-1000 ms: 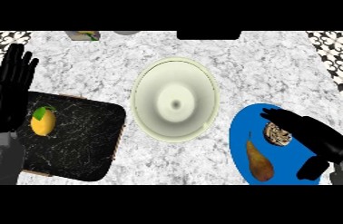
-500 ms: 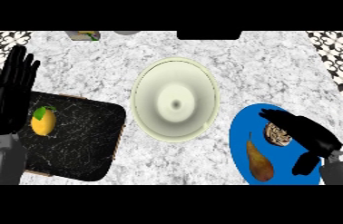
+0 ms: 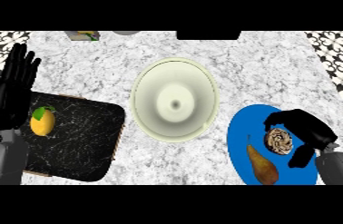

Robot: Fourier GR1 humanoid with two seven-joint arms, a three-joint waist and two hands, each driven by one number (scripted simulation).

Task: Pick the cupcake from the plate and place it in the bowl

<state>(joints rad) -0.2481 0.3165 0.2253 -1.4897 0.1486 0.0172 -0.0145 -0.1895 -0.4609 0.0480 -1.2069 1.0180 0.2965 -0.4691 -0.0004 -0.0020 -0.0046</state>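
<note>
Black right hand [image 3: 303,133] curls round the cupcake [image 3: 279,141], which sits on the plate [image 3: 241,132] under its fingers, probably to lift it. To its left waits the bowl [image 3: 175,99]. The left hand [image 3: 16,88] rests spread.

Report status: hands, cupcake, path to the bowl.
Right hand curled around the cupcake on the blue plate. Left hand open, resting at left edge. Bowl open; nothing between.
</note>
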